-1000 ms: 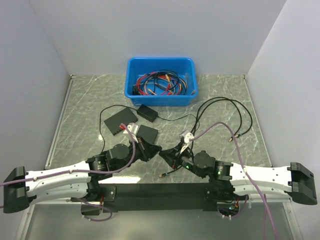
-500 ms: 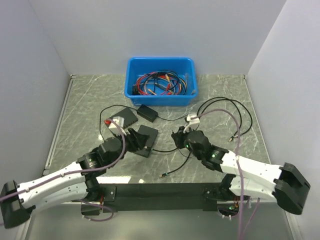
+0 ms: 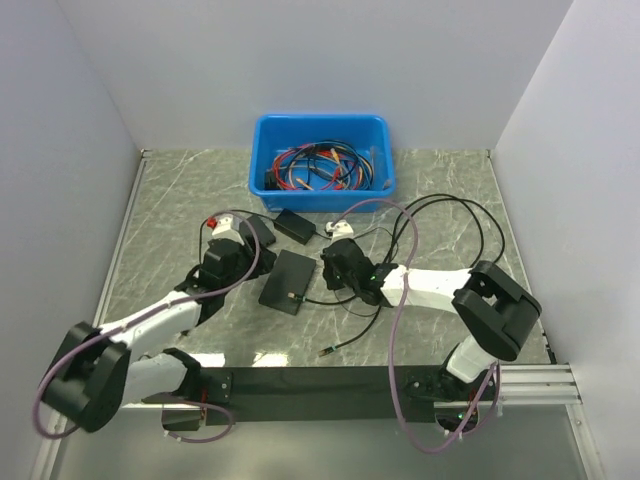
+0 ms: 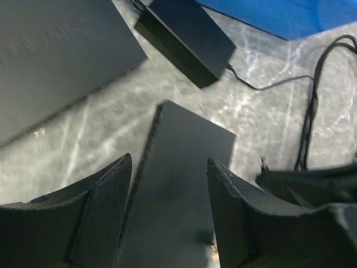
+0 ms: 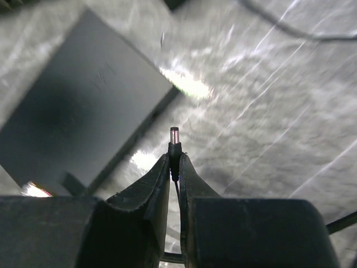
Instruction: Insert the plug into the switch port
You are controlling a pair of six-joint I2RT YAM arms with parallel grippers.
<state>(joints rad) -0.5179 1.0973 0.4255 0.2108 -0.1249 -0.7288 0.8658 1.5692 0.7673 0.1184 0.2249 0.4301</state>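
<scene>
Left claw has just sprung apart, above the flat black rectangular switch box on the green marbled desk; right claw, clamped on the small black brass-tipped plug, now sits near the box's 3 o'clock edge, insertion pending.

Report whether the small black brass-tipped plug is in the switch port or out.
Out. The small black brass-tipped plug sits pinched between the right fingers, its tip bare, short of the flat black switch.
</scene>
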